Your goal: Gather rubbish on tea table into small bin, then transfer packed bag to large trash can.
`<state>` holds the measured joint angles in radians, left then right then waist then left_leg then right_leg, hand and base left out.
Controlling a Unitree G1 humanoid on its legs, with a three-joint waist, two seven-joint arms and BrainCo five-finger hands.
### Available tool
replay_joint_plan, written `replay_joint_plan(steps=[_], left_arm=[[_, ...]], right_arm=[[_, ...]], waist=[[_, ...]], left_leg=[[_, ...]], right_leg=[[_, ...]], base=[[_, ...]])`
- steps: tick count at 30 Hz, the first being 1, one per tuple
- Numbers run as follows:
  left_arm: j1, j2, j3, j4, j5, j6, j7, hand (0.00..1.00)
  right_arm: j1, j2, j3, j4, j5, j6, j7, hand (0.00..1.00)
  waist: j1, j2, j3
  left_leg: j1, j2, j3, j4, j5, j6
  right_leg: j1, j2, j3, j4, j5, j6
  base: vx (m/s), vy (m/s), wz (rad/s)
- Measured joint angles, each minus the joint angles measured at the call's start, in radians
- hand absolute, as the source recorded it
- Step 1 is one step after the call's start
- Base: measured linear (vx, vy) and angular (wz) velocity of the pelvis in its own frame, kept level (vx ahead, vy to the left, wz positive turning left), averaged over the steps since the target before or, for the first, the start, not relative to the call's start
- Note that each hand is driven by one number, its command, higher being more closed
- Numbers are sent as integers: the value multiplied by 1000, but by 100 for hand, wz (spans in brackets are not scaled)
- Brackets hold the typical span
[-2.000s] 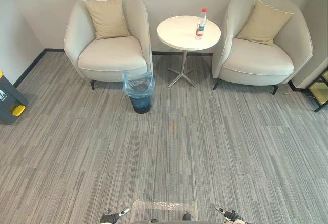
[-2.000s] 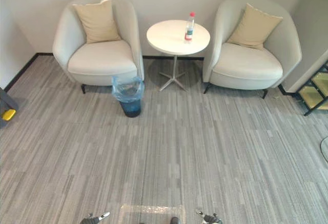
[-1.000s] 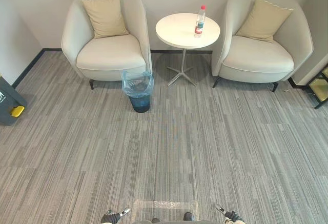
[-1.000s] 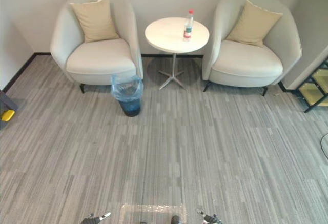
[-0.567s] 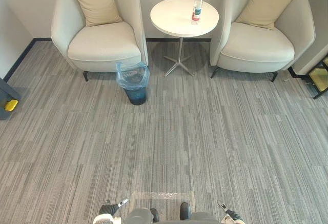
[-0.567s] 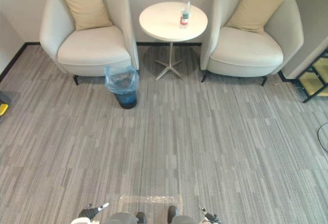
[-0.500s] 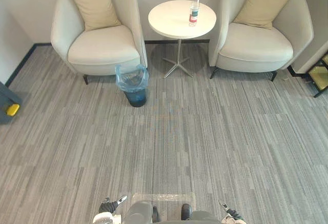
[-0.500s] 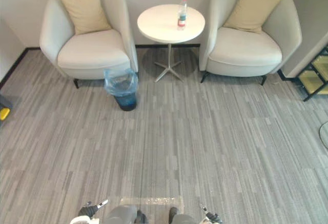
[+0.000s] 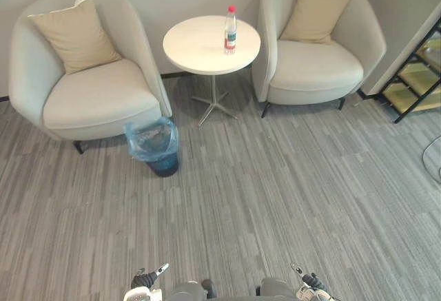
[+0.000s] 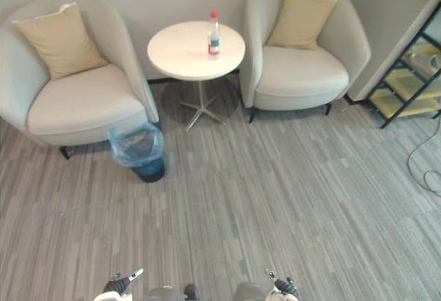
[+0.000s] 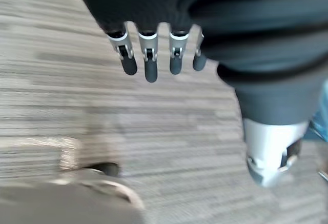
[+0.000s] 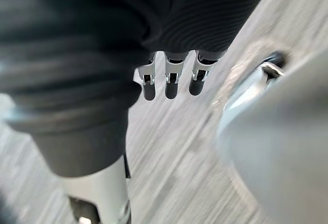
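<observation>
Clear plastic bottle (image 9: 230, 32) with a red cap, upright on the round white tea table (image 9: 193, 45).
You see it a little to the right of the table's middle. The small bin (image 9: 164, 167), lined with a blue bag (image 9: 148, 141), stands on the grey carpet (image 9: 275, 191) nearer to you than the table and to its left, just beside the left armchair (image 9: 96, 98). Your left hand (image 11: 148, 66) and right hand (image 12: 171, 84) hang low, well apart from the table, fingers straight and holding nothing.
</observation>
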<state>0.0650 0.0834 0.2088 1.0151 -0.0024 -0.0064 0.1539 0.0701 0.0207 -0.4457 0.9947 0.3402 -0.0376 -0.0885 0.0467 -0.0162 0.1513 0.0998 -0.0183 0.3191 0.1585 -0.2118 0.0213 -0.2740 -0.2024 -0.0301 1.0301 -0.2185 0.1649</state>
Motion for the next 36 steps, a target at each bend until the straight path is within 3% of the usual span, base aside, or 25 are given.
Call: replay_joint_plan(steps=[1,2,5,6,7,8,9,11,12,13,14,16,18,20,21,22,23,24,27,29,30,31,33,36], left_arm=[[-8,-18,0,3,-1,0,-1,0],[-15,-30,-3,7,-1,0,-1,0],[-34,-52,-22,20,-2,-2,-3,0],[-32,-48,-34,21,-1,-5,-4,0],[-32,-35,-29,22,0,-5,-3,0],[-36,-44,-20,34,0,-4,-1,0],[-28,-75,7,55,0,-4,-2,0],[-16,-111,28,57,0,-3,-1,0],[-17,-111,32,55,-1,-3,-2,0],[-17,-107,48,33,-3,-3,0,0],[-13,-107,48,22,-3,-4,-1,0],[-13,-99,47,-4,-26,-9,0,0],[-14,-96,38,-19,-42,-13,0,0],[-15,-97,30,-26,-43,-23,1,0],[-15,-98,30,-26,-42,-26,1,0],[-15,-99,30,-24,-44,-28,1,0],[-19,-97,28,-20,-46,-30,1,0],[-27,-80,28,-11,-40,-28,-1,0],[-38,-64,34,-2,-39,-27,0,0],[-42,-61,21,9,-39,-25,-1,0],[-51,-51,5,17,-38,-22,-2,0],[-52,-47,5,19,-38,-11,-1,0],[-52,-49,1,19,-40,-2,-1,0],[-59,-65,-4,19,-41,-2,-1,0]], right_arm=[[-6,-4,0,1,-19,0,2,0],[-8,-4,0,1,-24,0,2,0],[-11,-12,3,4,-26,-1,6,0],[-12,-11,4,10,-27,0,6,0],[-9,-4,3,38,-26,0,7,0],[-15,-7,-5,50,-24,0,9,0],[-30,-33,-6,54,-27,3,8,0],[-28,-48,-21,52,-26,2,8,0],[-27,-48,-28,53,-25,2,6,0],[-19,-47,-25,48,-23,8,-1,0],[-13,-47,-13,46,-23,8,-4,0],[-13,-46,16,50,-22,9,-11,0],[-22,-42,17,52,-20,8,-13,0],[-37,-39,23,52,-16,8,-17,0],[-39,-39,24,52,-17,8,-17,0],[-45,-38,24,57,-19,8,-18,0],[-54,-39,15,77,-23,8,-18,0],[-69,-20,14,89,-26,9,-19,0],[-62,0,10,88,-31,10,-16,0],[-62,-3,16,79,-47,10,-11,0],[-60,-3,21,61,-62,9,-9,0],[-54,-2,28,42,-64,9,-9,0],[-37,-3,32,18,-64,8,-6,0],[-36,-4,21,8,-65,8,0,0]], waist=[[-2,5,3],[-4,6,4],[-24,8,4],[-36,-1,1],[-41,-44,-8],[-39,-29,-9],[-31,35,-23],[-40,77,-28],[-40,79,-28],[-40,80,-24],[-31,78,-20],[-15,64,-9],[2,55,-6],[11,55,-4],[12,55,-3],[17,57,-4],[29,47,-6],[34,28,-9],[37,-10,-8],[36,-8,-9],[30,-12,-6],[14,-17,-3],[8,-12,-1],[-1,-7,2]], left_leg=[[50,11,-1,-30,0,-1],[71,19,-1,-41,0,-1],[122,60,-22,-44,0,-1],[132,56,-49,-46,0,-2],[151,20,-101,-52,-2,-9],[167,27,-121,-51,-11,-29],[172,78,-140,-31,-17,-54],[110,122,-168,137,-13,-76],[90,133,-174,194,-5,-90],[-47,182,-223,514,45,-147],[-113,206,-218,645,35,-149],[-215,221,-188,747,2,-145],[-277,204,-127,640,-23,-118],[-317,142,-79,326,-3,-96],[-319,128,-79,258,13,-93],[-320,102,-87,107,94,-84],[-303,89,-94,79,180,-64],[-283,65,-77,69,161,-31],[-255,39,-27,101,96,3],[-195,20,-16,63,66,8],[-146,3,-23,36,47,2],[-93,-10,-30,26,30,3],[27,-18,-57,-8,0,0],[103,3,-100,-53,0,-1]], right_leg=[[-34,-19,-66,-12,-23,-38],[-48,-22,-93,-41,-34,-53],[-88,-5,-162,-312,-20,-93],[-88,13,-143,-473,63,-105],[-79,15,-105,-587,212,-150],[-74,17,-108,-565,159,-142],[-71,64,-114,-552,134,-164],[-19,103,-134,-596,98,-179],[-4,109,-137,-607,91,-178],[76,123,-162,-650,58,-181],[122,133,-172,-670,39,-182],[210,143,-189,-722,31,-180],[268,145,-202,-783,34,-170],[317,149,-193,-845,29,-155],[327,150,-190,-854,26,-153],[349,159,-173,-887,20,-145],[364,161,-135,-912,23,-121],[384,139,-111,-931,18,-107],[388,95,-64,-870,5,-86],[295,76,-20,-623,-20,-40],[187,50,-10,-370,2,-2],[131,20,-22,-206,16,9],[59,-32,-99,-85,0,-21],[-9,-31,-172,-166,-38,-75]], base=[[346,-27,0],[333,-73,8],[338,-174,22],[370,-271,36],[480,-354,24],[476,-355,-24],[391,-287,-46],[321,-223,-17],[409,-308,32],[325,-253,32],[315,-244,34],[259,-153,11],[218,-91,-4],[299,35,-7],[381,99,-18],[370,143,-50],[475,186,-63],[430,164,-57],[390,126,-34],[421,204,-28],[374,180,13],[491,170,30],[460,63,39],[431,-53,54]])
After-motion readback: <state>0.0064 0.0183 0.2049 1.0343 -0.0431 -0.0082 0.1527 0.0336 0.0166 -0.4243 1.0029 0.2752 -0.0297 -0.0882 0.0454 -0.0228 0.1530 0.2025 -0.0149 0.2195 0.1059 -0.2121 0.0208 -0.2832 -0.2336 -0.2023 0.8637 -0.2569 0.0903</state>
